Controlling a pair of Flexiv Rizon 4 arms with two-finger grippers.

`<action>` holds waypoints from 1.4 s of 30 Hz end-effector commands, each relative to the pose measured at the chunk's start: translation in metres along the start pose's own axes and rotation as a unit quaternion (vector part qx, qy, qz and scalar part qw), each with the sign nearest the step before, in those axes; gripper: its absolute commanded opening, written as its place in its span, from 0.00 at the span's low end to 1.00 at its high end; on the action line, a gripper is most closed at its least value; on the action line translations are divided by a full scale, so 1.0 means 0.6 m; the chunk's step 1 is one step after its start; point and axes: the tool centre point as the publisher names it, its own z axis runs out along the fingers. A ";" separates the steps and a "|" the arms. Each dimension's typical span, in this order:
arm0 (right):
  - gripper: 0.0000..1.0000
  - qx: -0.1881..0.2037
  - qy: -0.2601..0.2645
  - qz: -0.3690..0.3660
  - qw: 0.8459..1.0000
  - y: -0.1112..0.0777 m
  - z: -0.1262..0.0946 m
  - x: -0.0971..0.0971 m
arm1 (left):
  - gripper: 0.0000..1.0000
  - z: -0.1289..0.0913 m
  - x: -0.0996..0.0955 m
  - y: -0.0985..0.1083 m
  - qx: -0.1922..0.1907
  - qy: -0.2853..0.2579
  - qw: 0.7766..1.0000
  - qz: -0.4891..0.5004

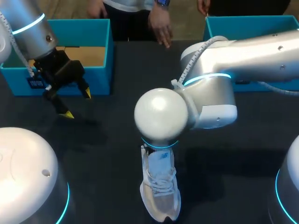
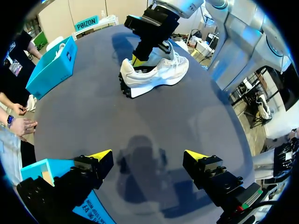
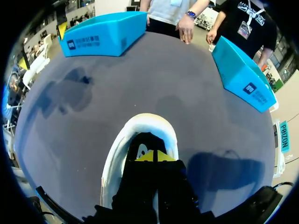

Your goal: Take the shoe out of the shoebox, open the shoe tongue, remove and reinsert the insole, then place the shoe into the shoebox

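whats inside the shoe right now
The right gripper has its fingers, pressed together, down in the opening of the white shoe. Around them the inside is dark. The fingers cover part of the insole, so whether they pinch anything cannot be seen.

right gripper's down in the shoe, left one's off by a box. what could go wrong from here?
1. The shoe stands free on the table. The right gripper is in its opening, and the left gripper hangs open by a box. A pull may lift or tip the whole shoe.
2. A person's hand is at the table's far edge between the boxes; a carry toward either box might pass close.
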 end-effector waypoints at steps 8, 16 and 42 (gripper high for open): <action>0.00 0.008 -0.099 0.030 0.995 -0.022 0.037 0.024 | 1.00 0.001 0.000 0.000 -0.001 0.000 1.000 0.000; 0.00 0.030 -0.095 0.040 0.994 -0.044 0.063 0.031 | 1.00 0.001 0.000 0.000 -0.001 0.000 1.000 0.000; 0.00 0.030 -0.103 0.044 0.993 -0.053 0.065 0.020 | 1.00 0.001 0.000 0.000 -0.001 0.000 1.000 0.000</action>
